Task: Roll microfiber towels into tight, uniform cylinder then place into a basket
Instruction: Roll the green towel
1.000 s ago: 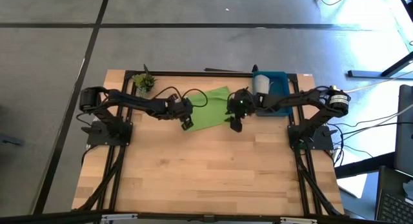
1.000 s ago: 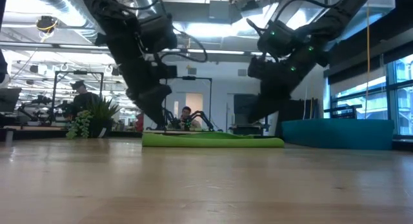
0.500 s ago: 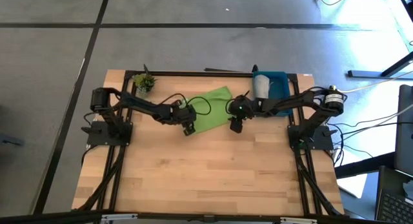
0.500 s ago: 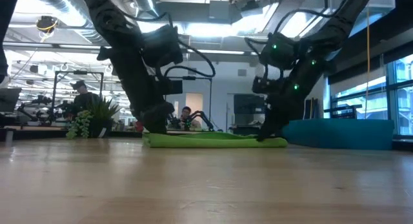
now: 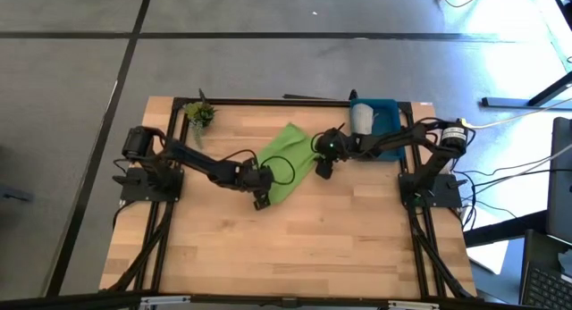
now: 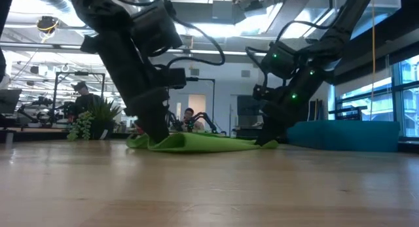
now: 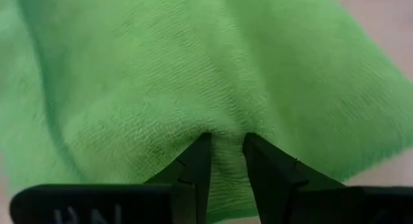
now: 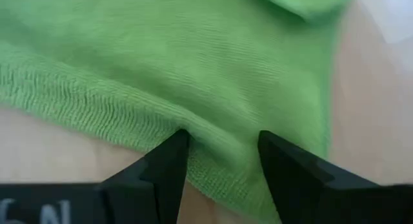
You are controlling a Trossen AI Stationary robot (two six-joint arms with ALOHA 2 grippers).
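Note:
A bright green towel (image 5: 288, 158) lies on the wooden table, slanting from the far middle toward the near left. My left gripper (image 5: 260, 199) is part open on its near left end, and my right gripper (image 5: 323, 170) is part open on its right edge. Both grippers slant steeply down onto the cloth. The blue basket (image 5: 390, 109) stands at the far right with a rolled light grey towel (image 5: 362, 119) inside it. My left gripper presses on the green towel (image 7: 224, 145) with its two fingers part open, close to the towel's near left end. The fingers slant down from the table's left. The cloth around them lies on the table, creased toward the fingertips. My right gripper has a small fold of the green towel (image 8: 222, 141) between its two fingers, just inside the towel's hemmed right edge. The fingers slant down from the table's right. The edge beside them lies on the table (image 8: 77, 166), slack.
A small green plant sprig (image 5: 199, 113) sits at the table's far left corner. Bare wood stretches across the near half of the table (image 5: 295, 256). In the low view, people and other arms show in the room beyond.
My left gripper has gone toward the table's near edge and down, dragging the towel's near left end with it. The towel has turned and drawn out into a longer, narrower slant. My right gripper has sunk onto the towel's right edge and stayed there.

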